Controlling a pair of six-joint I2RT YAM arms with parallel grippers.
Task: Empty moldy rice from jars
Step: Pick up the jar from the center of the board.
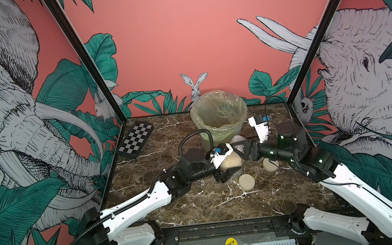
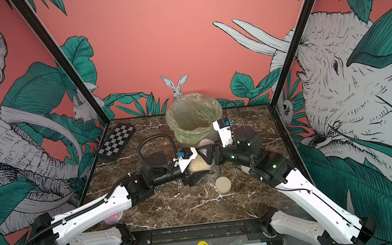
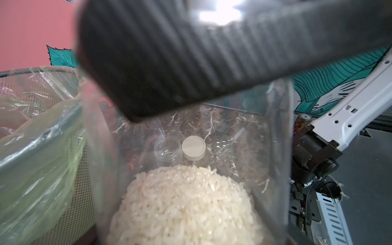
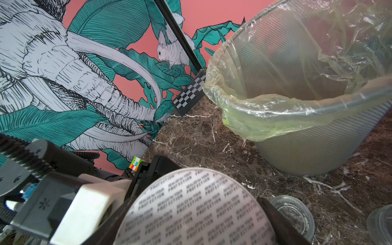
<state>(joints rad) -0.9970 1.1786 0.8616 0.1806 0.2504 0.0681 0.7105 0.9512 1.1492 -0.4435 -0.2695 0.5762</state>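
Step in hand, as I read it: unscrew the tall jar [image 1: 232, 163]. It is held in the air above mid-bench, just in front of the bin [image 1: 219, 135]. The moldy rice [image 3: 186, 203] fills its lower part, and the printed lid [image 4: 197, 207] is on.

Right pincer [image 1: 239, 145]: open around the lid's edge, not gripping it.
Left pincer [image 1: 228, 171]: jaws straddle the jar body low down. 1 finger [image 3: 169, 63] lies against the clear wall and the other is hidden, so I cannot tell whether the clamp is firm.

To do it well:
- The left must clamp the body hard before any twist, or the jar will spin with the lid.
- Keep the jar upright until the lid is free. The rice sits loose and would spill.
- Lift the lid straight up and park it clear of the bin.

2 squat jars [image 4: 292, 212] look empty, below the tall jar. 2 beige lids [image 1: 246, 182] lie loose beside them.

Surface: dark brown marble-pattern bench [image 1: 199, 208] with white veins, smooth, probably slippery under a jar. Checkerboard [image 1: 135, 140] in the far left corner. Walls: pink mural with elephants, leaves and a rabbit.
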